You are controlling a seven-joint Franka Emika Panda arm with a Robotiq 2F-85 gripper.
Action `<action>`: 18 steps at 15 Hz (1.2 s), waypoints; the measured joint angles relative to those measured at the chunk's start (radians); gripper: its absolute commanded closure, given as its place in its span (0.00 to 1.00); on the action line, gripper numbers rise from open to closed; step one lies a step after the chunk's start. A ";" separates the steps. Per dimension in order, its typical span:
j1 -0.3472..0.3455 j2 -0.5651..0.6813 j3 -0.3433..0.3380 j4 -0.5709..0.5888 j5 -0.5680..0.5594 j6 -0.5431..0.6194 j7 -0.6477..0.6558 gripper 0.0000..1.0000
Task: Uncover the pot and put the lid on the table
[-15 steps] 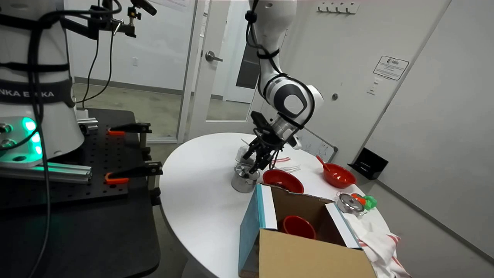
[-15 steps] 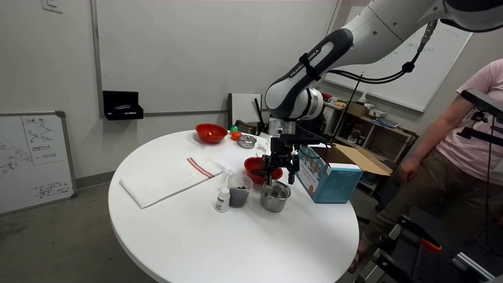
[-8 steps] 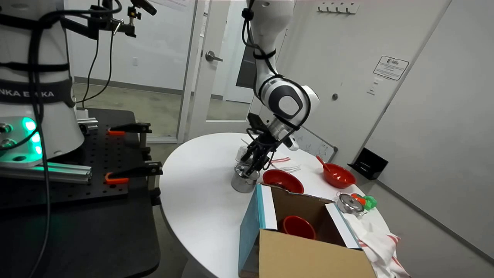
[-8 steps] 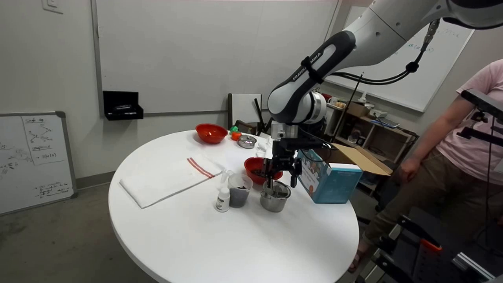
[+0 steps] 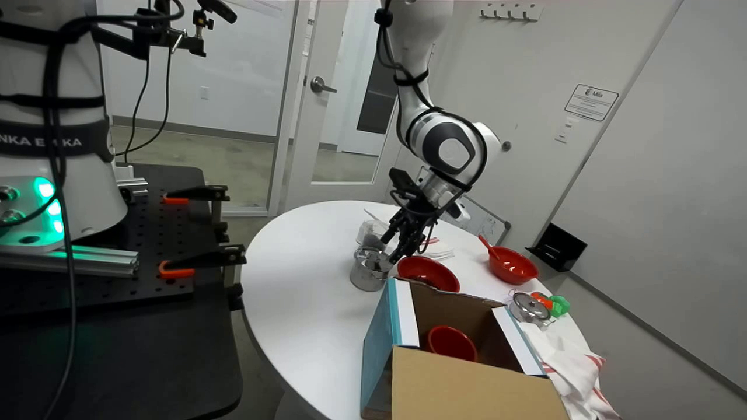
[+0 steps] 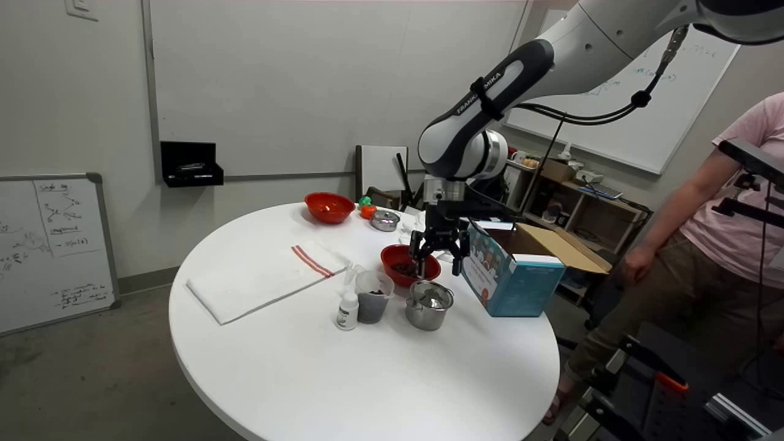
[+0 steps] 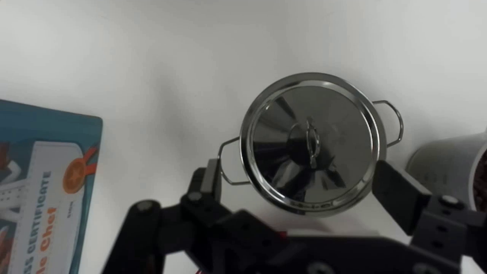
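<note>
Two parted fingers [image 7: 399, 196] leave our hand [image 7: 298, 171] gripping nothing, and with the lid [image 7: 335, 127] below and off-centre from it, seated on the pot [image 6: 426, 315], we should centre over the lid's loop [image 7: 317, 144], descend straight, pinch squarely and lift level before seeking the worktop [image 6: 343, 380].

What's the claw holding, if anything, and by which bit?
Nothing: the claw is open, and the silver lid sits on the pot, its loop handle ungripped.
</note>
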 measured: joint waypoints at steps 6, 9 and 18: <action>0.000 0.008 -0.001 0.038 0.000 -0.047 0.000 0.00; 0.000 0.021 -0.001 0.054 0.000 -0.060 -0.002 0.00; 0.000 0.070 0.001 0.124 -0.003 -0.134 -0.022 0.00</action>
